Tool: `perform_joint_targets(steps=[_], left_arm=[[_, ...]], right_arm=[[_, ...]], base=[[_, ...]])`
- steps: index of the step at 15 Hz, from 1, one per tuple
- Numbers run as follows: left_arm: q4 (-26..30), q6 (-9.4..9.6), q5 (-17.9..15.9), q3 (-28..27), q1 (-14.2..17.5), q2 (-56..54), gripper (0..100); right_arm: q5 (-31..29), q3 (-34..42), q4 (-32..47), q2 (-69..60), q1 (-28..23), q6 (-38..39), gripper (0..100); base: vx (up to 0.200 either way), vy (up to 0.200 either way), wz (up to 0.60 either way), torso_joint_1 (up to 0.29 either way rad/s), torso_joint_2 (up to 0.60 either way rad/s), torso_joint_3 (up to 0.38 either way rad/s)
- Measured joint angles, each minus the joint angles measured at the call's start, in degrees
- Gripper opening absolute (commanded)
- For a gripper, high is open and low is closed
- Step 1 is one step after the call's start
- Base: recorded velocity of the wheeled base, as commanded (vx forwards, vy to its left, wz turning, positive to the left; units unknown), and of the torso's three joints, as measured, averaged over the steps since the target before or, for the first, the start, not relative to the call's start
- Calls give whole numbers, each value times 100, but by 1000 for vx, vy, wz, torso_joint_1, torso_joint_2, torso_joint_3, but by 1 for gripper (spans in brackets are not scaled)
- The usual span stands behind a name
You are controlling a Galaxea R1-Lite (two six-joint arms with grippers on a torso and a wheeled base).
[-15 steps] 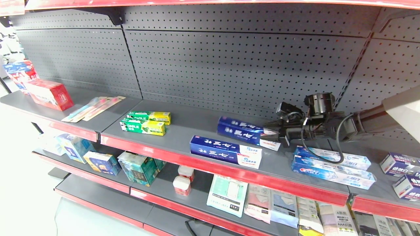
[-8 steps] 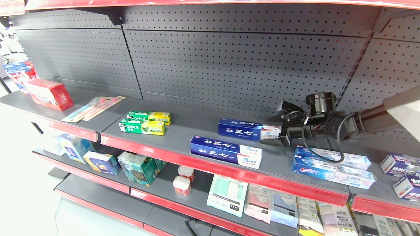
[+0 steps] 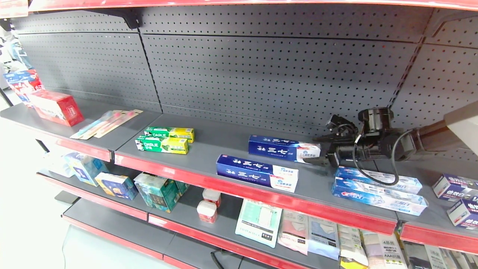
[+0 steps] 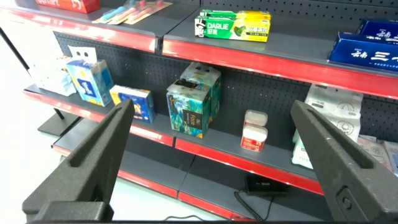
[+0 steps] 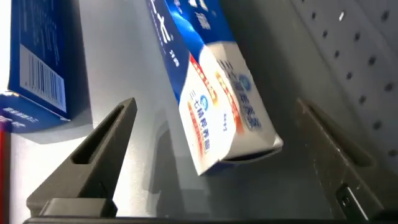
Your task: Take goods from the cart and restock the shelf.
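Observation:
A dark blue toothpaste box (image 3: 283, 148) lies flat on the grey shelf (image 3: 224, 140), behind a second one (image 3: 257, 173) at the front edge. My right gripper (image 3: 316, 150) is open at the rear box's right end. In the right wrist view the white end of that box (image 5: 224, 118) lies between the spread fingers (image 5: 93, 162) of the right gripper (image 5: 214, 106), touching neither. My left gripper (image 4: 211, 109) hangs open and holds nothing, low in front of the lower shelves.
Two green-and-yellow toothpaste boxes (image 3: 164, 140) lie to the left. Light blue toothpaste boxes (image 3: 377, 186) sit under my right arm, and small blue-white boxes (image 3: 459, 194) at far right. Toothbrush packs (image 3: 106, 123) and a red box (image 3: 56, 107) are at far left. Lower shelves (image 4: 205, 149) hold packets and boxes.
The rear blue box went from tilted in my right gripper to lying flat on the shelf. The gripper opened and drew back to the right.

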Motion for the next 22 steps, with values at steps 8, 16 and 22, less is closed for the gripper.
perform_joint_targets(steps=[8, 16, 22], left_arm=[[0, 0, -1, 0, 0, 0, 100], [2, -2, 0, 0, 0, 0, 100], [2, -2, 0, 0, 0, 0, 100]], right_arm=[[9, -29, 0, -13, 38, 384, 100], [-925, 301, -6, -741, 80, 2489, 100], [-2550, 452, 2, -1018, 293, 4084, 100]], base=[[0, 0, 0, 0, 0, 0], [0, 0, 0, 0, 0, 0], [0, 0, 0, 0, 0, 0]])
